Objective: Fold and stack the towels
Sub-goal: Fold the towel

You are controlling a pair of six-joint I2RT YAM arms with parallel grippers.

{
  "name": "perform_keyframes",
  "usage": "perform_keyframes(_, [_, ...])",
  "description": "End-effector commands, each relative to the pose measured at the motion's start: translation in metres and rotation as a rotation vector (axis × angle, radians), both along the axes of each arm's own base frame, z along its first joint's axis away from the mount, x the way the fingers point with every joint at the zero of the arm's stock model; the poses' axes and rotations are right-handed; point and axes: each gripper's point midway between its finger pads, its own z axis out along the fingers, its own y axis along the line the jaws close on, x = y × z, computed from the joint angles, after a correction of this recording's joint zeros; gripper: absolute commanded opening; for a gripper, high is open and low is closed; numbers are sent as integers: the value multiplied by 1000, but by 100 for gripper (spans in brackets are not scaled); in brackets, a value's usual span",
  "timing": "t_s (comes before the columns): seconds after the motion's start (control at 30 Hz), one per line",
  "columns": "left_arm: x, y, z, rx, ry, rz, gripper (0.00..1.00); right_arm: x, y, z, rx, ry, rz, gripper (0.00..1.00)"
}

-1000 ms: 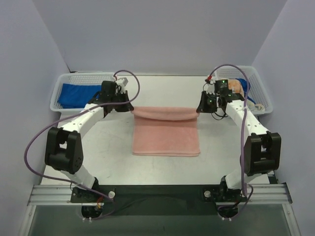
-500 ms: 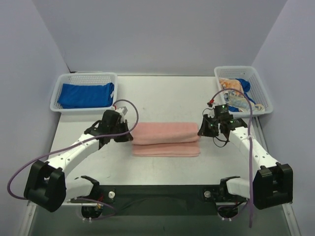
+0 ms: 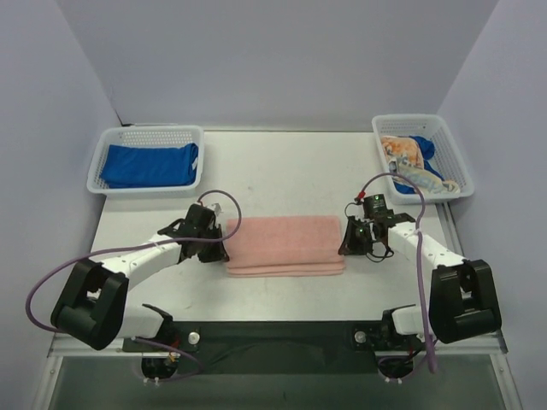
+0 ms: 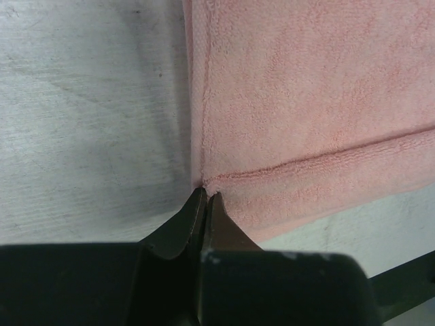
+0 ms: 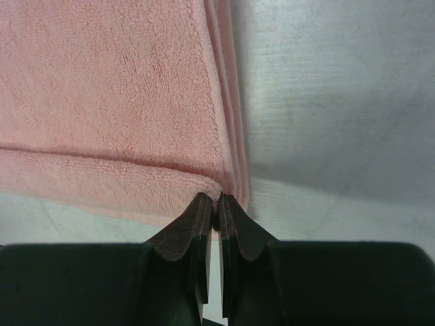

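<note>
Folded towel lies flat mid-counter, closer to near edge than far, long side running left-right. Upper layer sits a bit back, so a strip of lower layer shows along near side. Left tool at towel's near-left corner, right tool at near-right corner, tips touching cloth; towel btwn the two. Left basket at far-left corner of counter w/ single towel inside. Right basket at far-right corner w/ heaped towels inside. Both baskets well apart from folded towel.
</note>
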Motion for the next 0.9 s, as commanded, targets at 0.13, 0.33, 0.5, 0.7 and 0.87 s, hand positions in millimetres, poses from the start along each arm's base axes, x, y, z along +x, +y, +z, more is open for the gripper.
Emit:
perform_keyframes(0.13, [20,1,24,19,-75,18,0,5,-8,9,-37,-29,-23,0])
perform_keyframes(0.33, [19,4,44,17,-112,10,0,7,-9,24,-40,-53,-17,0])
perform_keyframes(0.5, [10,6,46,7,-106,15,0,0,-8,28,-27,-53,-23,0])
perform_keyframes(0.7, [4,5,52,-23,-110,19,0,-6,-9,33,-25,-61,-28,0])
perform_keyframes(0.87, [-4,4,44,-35,-75,16,0,-15,-12,25,-35,-27,-36,0])
